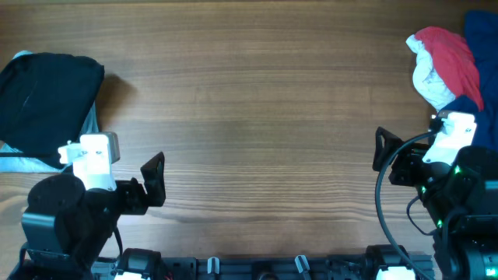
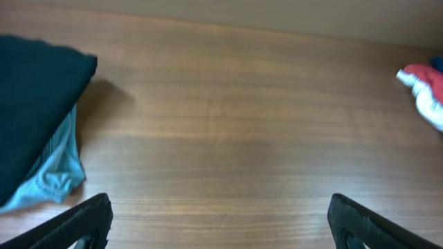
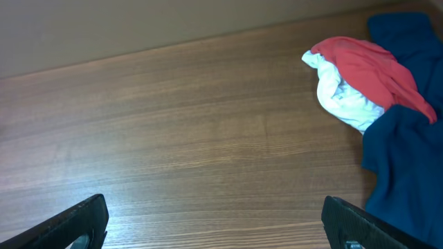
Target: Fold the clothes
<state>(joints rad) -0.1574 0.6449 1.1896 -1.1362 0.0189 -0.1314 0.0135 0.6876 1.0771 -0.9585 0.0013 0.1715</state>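
Across smooth, straight-grained wooden table [image 1: 257,117]: clothes at both far ends, bare grain between.
Far left, flat, square-edged black garment [image 1: 43,97] lying over soft pale-blue denim [image 2: 52,169]; far right, rumpled navy cloth [image 3: 401,166] touching crumpled red piece [image 1: 447,58] and bunched white fabric [image 3: 342,97]. Near front edge, each beside a heap, left gripper [image 2: 218,204] and right gripper [image 3: 213,204], angular black fingers spread wide, holding nothing.

Worktop [image 1: 257,117]: brown wood; I see its grain running left to right.
Backdrop [image 3: 104,28]: plain beige band beyond the far edge.
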